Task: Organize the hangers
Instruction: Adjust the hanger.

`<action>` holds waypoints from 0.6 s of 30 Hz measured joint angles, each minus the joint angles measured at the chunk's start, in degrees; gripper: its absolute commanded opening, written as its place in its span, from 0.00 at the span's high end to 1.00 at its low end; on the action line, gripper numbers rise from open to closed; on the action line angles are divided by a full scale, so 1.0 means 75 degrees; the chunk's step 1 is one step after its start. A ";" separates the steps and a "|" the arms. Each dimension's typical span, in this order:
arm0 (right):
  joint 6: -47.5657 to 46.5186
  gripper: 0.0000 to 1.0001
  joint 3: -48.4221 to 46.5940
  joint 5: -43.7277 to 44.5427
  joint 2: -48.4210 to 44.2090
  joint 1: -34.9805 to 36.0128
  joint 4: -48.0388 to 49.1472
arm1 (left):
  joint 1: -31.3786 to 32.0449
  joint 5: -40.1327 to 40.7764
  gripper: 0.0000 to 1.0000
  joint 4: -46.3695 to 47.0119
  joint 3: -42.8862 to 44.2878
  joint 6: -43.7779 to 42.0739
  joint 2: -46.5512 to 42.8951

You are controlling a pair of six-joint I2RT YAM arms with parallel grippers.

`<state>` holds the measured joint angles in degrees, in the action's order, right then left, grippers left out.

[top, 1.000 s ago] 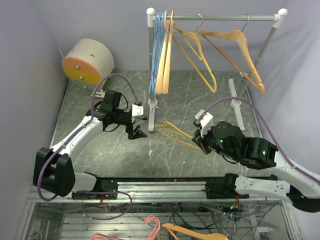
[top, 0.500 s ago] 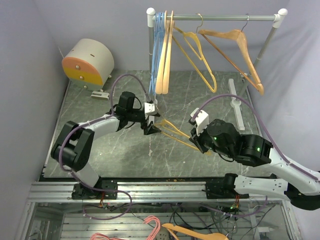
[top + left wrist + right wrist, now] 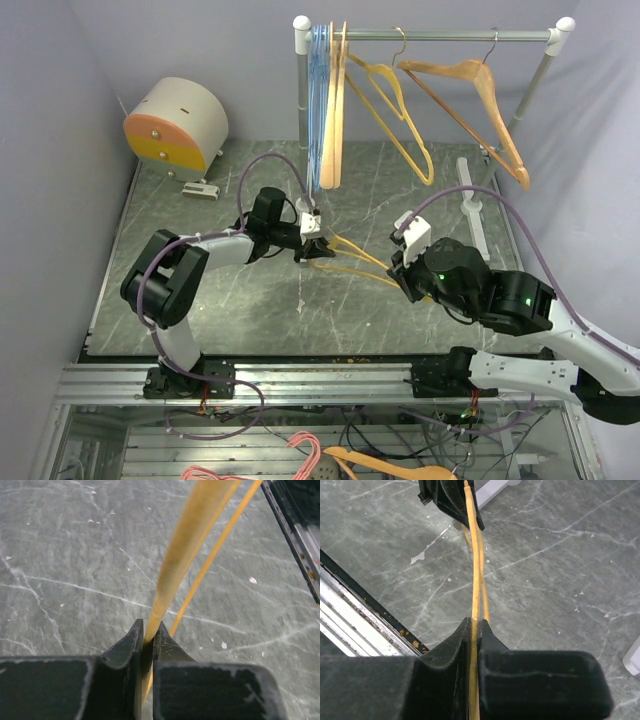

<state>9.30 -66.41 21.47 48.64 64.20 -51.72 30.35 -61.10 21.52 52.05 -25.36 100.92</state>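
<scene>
A thin orange hanger (image 3: pixel 358 262) is held just above the marble table between both arms. My left gripper (image 3: pixel 316 250) is shut on its left end; in the left wrist view the orange bar (image 3: pixel 186 545) runs out from between the closed jaws of the left gripper (image 3: pixel 148 636). My right gripper (image 3: pixel 405 275) is shut on the right part of the same hanger (image 3: pixel 476 555), pinched at the right gripper (image 3: pixel 476 624). On the rail (image 3: pixel 440 36) hang light-blue wire hangers (image 3: pixel 318 95), orange hangers (image 3: pixel 392 95) and a tan wooden hanger (image 3: pixel 470 95).
A round white and orange box (image 3: pixel 175 122) sits at the back left. The rack's white post (image 3: pixel 302 110) and its base bar (image 3: pixel 468 195) stand on the table. Pink hangers (image 3: pixel 305 448) lie below the table's front rail (image 3: pixel 320 375).
My left arm swung right to the orange hanger and its jaws closed on the hanger's left end. The right gripper kept its hold and shifted slightly.
</scene>
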 measured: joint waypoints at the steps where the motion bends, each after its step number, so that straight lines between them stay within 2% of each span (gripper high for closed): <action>1: -0.0020 1.00 -0.0017 0.0009 -0.0003 0.0000 -0.0015 | 0.0012 -0.0020 0.93 -0.0294 0.0029 -0.0268 -0.0070; 5: -0.0090 1.00 -0.0236 -0.0090 0.0204 0.0006 -0.0166 | -0.0009 0.0023 0.93 -0.1950 0.0332 -0.1460 -0.0382; 6: -0.0131 0.94 -0.0329 -0.0157 0.0315 0.0009 -0.0268 | -0.0029 0.0070 0.93 -0.2626 0.0504 -0.1909 -0.0463; 8: -0.0195 0.66 -0.0560 -0.0291 0.0592 0.0012 -0.0525 | -0.0090 0.0210 0.93 -0.3783 0.0825 -0.2769 -0.0612; 9: -0.0227 0.60 -0.0688 -0.0399 0.0758 0.0012 -0.0682 | -0.0134 0.0265 0.93 -0.4517 0.1008 -0.3299 -0.0714; 13: -0.0428 0.52 -0.1204 -0.1023 0.1629 -0.0017 -0.1160 | -0.0076 0.0379 0.93 -0.6397 0.1419 -0.4695 -0.1218; 18: -0.0624 0.45 -0.1789 -0.1830 0.2550 -0.0189 -0.1550 | -0.0099 0.0562 0.93 -0.7845 0.1632 -0.5665 -0.1804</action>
<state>4.62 -79.83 7.75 67.77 62.78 -63.35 29.61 -56.88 -37.32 64.29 -67.85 87.39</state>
